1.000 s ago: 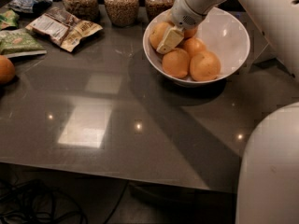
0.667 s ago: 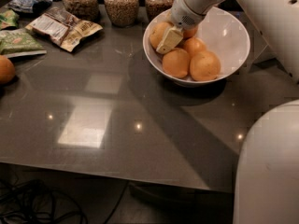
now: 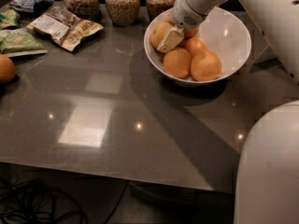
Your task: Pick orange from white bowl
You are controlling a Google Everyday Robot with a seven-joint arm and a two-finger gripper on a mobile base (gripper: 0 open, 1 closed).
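The white bowl (image 3: pixel 227 33) stands at the back right of the dark table and holds several oranges. A large pale orange (image 3: pixel 157 33) lies at the bowl's left side. My gripper (image 3: pixel 170 38) reaches down from the white arm into the bowl and is closing around this pale orange. Two more large oranges (image 3: pixel 176 63) (image 3: pixel 205 66) lie at the bowl's front. A smaller, deeper-orange one (image 3: pixel 194 45) sits behind them, just right of the gripper. Part of the pale orange is hidden behind the gripper.
Three glass jars (image 3: pixel 122 3) stand at the back, left of the bowl. Snack packets (image 3: pixel 65 27) and green bags (image 3: pixel 18 42) lie at the back left. A lone orange (image 3: pixel 5 68) sits at the left edge. My white body (image 3: pixel 271 171) fills the lower right.
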